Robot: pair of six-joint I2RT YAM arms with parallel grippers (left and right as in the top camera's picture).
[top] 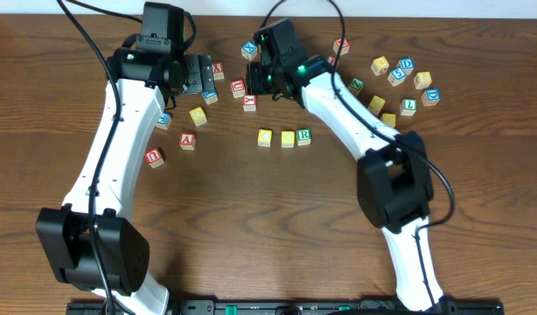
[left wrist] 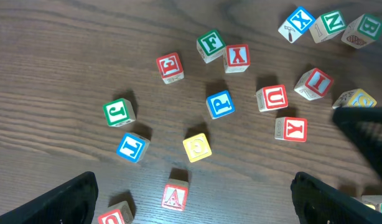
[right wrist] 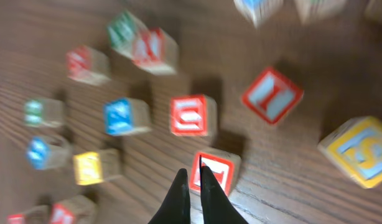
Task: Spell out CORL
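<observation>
Overhead, two yellow cubes (top: 265, 137) and the R (top: 303, 136) sit in a row mid-worktop (top: 251, 219). The row's right end is free for an L (top: 409, 105), which sits well apart in the right cluster. Left wrist: my left end effector (left wrist: 192, 186) hangs spread wide over scattered cubes, holding nothing and, I judge, parked clear. Right wrist: my right end effector (right wrist: 191, 177) is pinched together and empty, tips above a red-bordered cube (right wrist: 214, 169), seemingly about to open to grasp a cube.
</observation>
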